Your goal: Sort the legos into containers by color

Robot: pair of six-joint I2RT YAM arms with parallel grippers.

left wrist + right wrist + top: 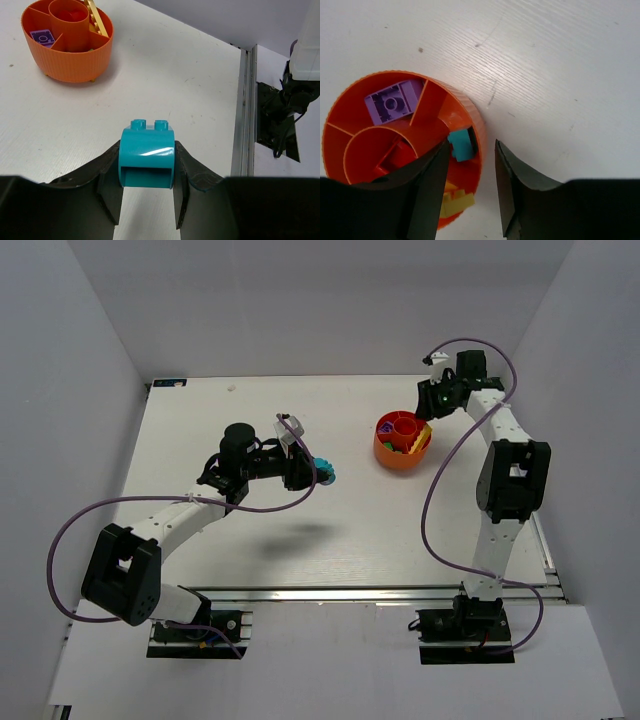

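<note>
My left gripper (318, 472) (147, 167) is shut on a teal lego (146, 152) (326, 470), studs pointing forward, high above the table left of the bowl. The containers are compartments of an orange bowl (400, 462) (70, 65) (474, 120). It holds a purple lego (393, 101) (42, 36), a red lego (395, 156) in the centre cup, a teal lego (461, 145) and yellow legos (456, 202) (96, 20). My right gripper (428, 407) (470, 170) hangs open and empty above the bowl's rim, one finger over the inside and one over the table.
A metal rail (245, 125) runs along the table's right edge, with the right arm's base (280, 105) beyond it. White walls close in the table at the left, back and right. A small blue tag (170, 381) lies at the back left corner.
</note>
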